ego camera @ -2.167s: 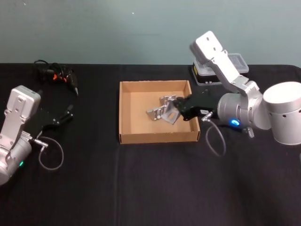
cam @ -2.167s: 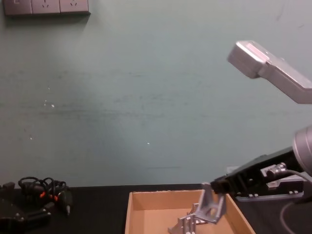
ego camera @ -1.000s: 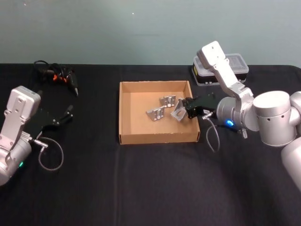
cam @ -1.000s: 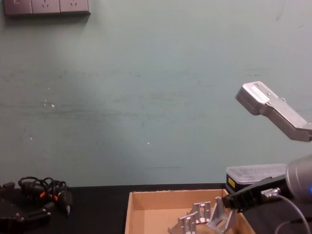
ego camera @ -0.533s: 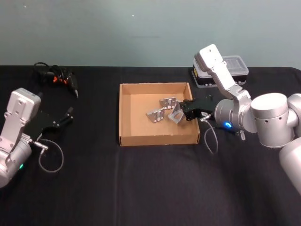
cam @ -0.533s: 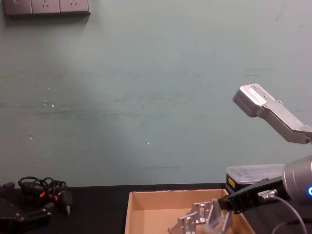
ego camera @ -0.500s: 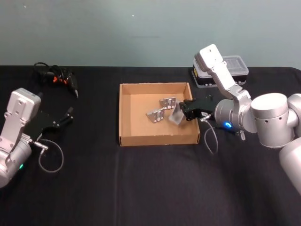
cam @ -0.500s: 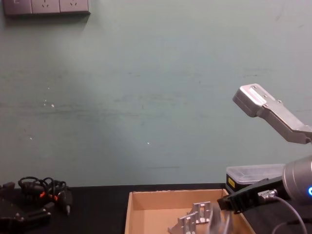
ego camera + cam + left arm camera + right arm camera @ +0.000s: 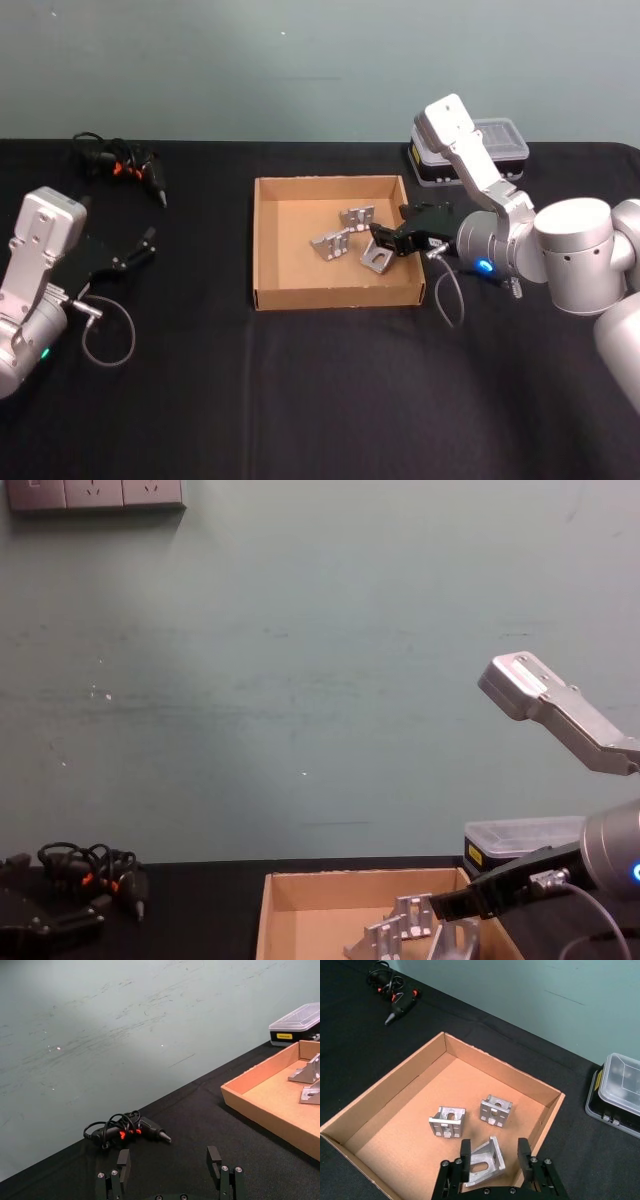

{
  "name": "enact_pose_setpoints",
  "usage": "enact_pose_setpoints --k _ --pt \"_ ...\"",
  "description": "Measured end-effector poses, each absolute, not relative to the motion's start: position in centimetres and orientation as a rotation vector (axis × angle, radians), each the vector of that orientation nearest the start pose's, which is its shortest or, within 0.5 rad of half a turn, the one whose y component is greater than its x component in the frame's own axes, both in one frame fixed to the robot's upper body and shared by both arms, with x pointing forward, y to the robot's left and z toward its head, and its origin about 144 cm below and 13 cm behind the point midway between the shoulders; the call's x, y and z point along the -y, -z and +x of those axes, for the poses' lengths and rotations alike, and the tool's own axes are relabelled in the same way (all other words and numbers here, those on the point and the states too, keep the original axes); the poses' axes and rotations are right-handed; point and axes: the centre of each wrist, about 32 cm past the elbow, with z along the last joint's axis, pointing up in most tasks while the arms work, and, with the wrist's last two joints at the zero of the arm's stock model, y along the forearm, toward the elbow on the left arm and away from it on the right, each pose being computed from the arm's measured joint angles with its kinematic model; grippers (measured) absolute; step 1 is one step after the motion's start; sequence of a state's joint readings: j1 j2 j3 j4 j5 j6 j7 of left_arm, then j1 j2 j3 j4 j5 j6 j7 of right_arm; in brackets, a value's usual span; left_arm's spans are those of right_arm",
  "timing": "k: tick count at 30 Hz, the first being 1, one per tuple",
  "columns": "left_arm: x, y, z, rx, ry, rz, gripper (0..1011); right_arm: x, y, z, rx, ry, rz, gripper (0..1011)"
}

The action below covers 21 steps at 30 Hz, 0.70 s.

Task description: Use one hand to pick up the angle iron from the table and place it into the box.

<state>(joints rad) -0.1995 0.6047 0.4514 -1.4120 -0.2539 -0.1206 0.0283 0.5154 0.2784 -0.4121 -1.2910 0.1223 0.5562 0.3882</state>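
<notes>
Silver metal angle iron [image 9: 486, 1161] lying on the floor of the wide, shallow tan cardboard box [image 9: 266, 247], near its right wall, beside 2 others [image 9: 341, 233]. Right black gripper [image 9: 388, 239] poised just above it, jaws released. Left black gripper [image 9: 170, 1172] parked over the matte black desk [image 9: 300, 390], jaws spread apart.

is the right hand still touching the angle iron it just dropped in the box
Apart. In the right wrist view the right hand is open, and the angle iron lies on the box floor between its fingers, with a gap on the right side.
</notes>
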Motion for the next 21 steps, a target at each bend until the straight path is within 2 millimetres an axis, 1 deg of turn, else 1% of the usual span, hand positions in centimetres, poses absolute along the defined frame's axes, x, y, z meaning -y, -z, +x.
enact_pose_setpoints --k 1,2,4,6,7,9,11,13,16,21 --pt "-30.97 -113.98 48.86 0.285 -1.248 0.305 1000 21.46 -122.42 58.09 -0.131 0.963 -0.537 573" --pt "-30.97 -113.98 48.86 0.285 -1.248 0.304 1000 21.46 -122.41 58.08 -0.131 0.963 -0.537 628" --pt "-30.97 -113.98 48.86 0.285 -1.248 0.305 1000 21.46 -122.41 58.07 -0.131 0.963 -0.537 678" --pt "-30.97 -113.98 48.86 0.285 -1.248 0.305 1000 21.46 -122.41 58.07 -0.131 0.963 -0.537 755" --pt "-30.97 -113.98 48.86 0.285 -1.248 0.305 1000 21.46 -122.41 58.07 -0.131 0.963 -0.538 769" --pt "-30.97 -113.98 48.86 0.285 -1.248 0.304 1000 21.46 -122.41 58.06 -0.132 0.963 -0.538 850" --pt "-30.97 -113.98 48.86 0.285 -1.248 0.304 1000 21.45 -122.42 58.06 -0.131 0.963 -0.538 883" --pt "-30.97 -113.98 48.86 0.285 -1.248 0.304 1000 21.45 -122.42 58.06 -0.131 0.964 -0.538 944" --pt "-30.97 -113.98 48.86 0.285 -1.248 0.304 1000 21.45 -122.41 58.04 -0.131 0.964 -0.538 1003" --pt "-30.96 -113.98 48.86 0.285 -1.248 0.304 1000 21.39 -122.6 57.34 -0.109 0.966 -0.511 1000"
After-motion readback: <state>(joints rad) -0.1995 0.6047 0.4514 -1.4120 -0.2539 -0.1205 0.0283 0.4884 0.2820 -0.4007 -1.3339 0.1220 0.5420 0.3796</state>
